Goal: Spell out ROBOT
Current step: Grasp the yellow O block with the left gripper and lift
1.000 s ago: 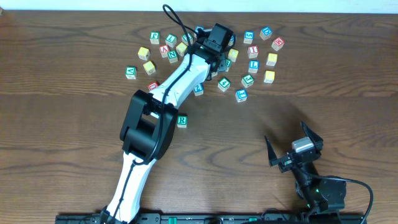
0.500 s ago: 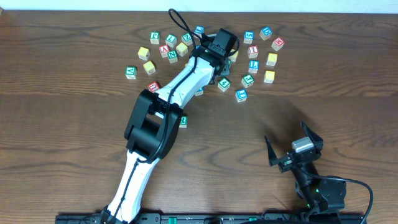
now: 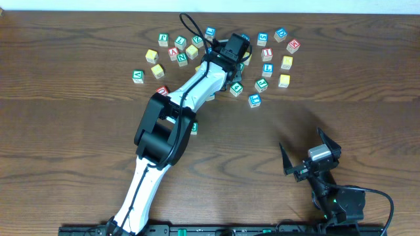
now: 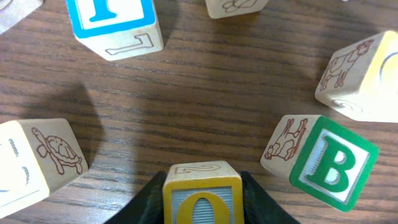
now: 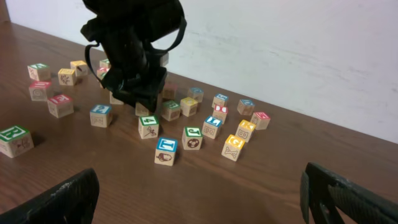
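L gripper (image 4: 202,179) is down in the block cluster at the table's (image 3: 65,131) far side. Its jaws are closed against both sides of the O block (image 4: 203,194), apparently gripping; can't tell if it's off the wood. Judged reason: O is the 2nd letter, to go by the R block (image 5: 13,138), which sits alone, well apart from the cluster. R gripper (image 3: 307,152) is spread wide, holding nothing, near the front-right corner, clear of the work.

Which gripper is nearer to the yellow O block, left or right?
Left. The left gripper has a finger against each side of the O block. The right gripper is open, far off across the table, apart from every block.
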